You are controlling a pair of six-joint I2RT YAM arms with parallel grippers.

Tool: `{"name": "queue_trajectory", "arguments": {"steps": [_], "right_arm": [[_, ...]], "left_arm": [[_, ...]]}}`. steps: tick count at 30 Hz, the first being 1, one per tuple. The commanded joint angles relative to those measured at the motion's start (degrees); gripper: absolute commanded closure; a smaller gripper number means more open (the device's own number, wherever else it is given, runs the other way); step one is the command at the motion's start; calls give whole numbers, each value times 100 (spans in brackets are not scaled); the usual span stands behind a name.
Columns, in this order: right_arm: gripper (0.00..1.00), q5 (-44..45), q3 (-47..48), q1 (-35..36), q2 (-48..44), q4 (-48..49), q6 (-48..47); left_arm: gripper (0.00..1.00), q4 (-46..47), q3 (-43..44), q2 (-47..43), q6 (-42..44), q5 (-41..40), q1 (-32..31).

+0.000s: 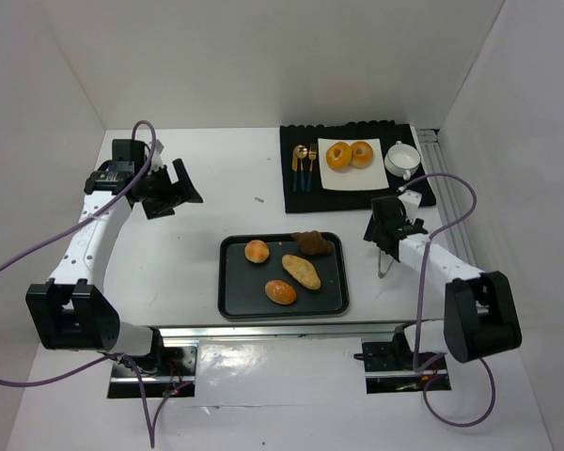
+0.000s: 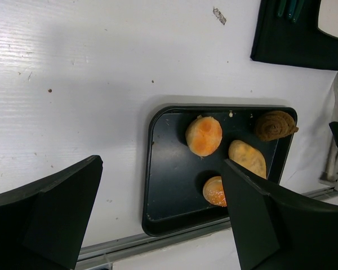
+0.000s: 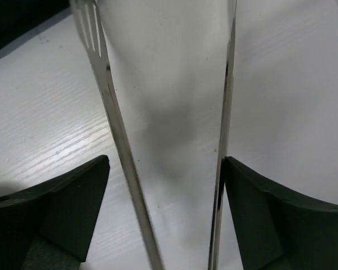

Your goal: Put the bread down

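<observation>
- Right gripper (image 3: 166, 163): fingers apart, straddling the two metal arms of the tongs (image 3: 117, 124). One tong arm sits right against a finger and the other just inside the opposite finger. Cannot tell if they're actually squeezed.
- The tongs point away from the right wrist camera over the white tabletop (image 1: 207, 169). The slotted tip shows at the far end. Cannot tell if the tips touch the surface.
- In the top view the right gripper is just beside the right edge of the tray (image 1: 227, 282) and near the front edge of the black mat (image 1: 301, 199).
- Left gripper (image 2: 160, 169): fingers spread wide, nothing between them. It hangs over bare tabletop on the left, well apart from the tray and mat.
- The tray is dark and sits centre-front. It holds a round roll (image 1: 257, 251), an oval roll (image 1: 301, 272), a small roll (image 1: 280, 292) and a lumpy dark brown pastry (image 1: 312, 243) in its far right corner.
- The bread is two glossy golden rings, both lying flat on the white square plate (image 1: 357, 180) on the mat, at the far side of the tabletop.
- The larger ring (image 1: 338, 155) and the smaller ring (image 1: 361, 153) are side by side, touching or nearly so, and well apart from both grippers.
- On the mat, gold cutlery (image 1: 305, 169) with dark handles lies to one side of the plate, and a white cup (image 1: 401, 158) stands on the other side.
</observation>
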Motion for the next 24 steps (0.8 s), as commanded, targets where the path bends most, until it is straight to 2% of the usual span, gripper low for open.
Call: {"name": "queue_trajectory", "arguments": {"steps": [1, 3, 7, 8, 11, 16, 24], "right_arm": [[10, 175, 155, -122, 395, 762, 254], [0, 489, 479, -192, 667, 368, 456], [0, 1255, 1803, -350, 941, -1064, 1037], [0, 1256, 2026, -403, 941, -1485, 1037], [0, 1125, 2641, -596, 1012, -1901, 897], [0, 378, 2592, -807, 626, -1789, 598], [0, -106, 1984, -1150, -16, -1129, 387]], "left_arm": [[0, 138, 6, -14, 97, 62, 30], [0, 138, 6, -14, 97, 62, 30], [0, 138, 59, -14, 97, 62, 30], [0, 138, 59, -14, 97, 62, 30], [0, 138, 111, -14, 97, 115, 30], [0, 138, 164, -14, 97, 167, 30], [0, 138, 164, 91, 97, 220, 30]]}}
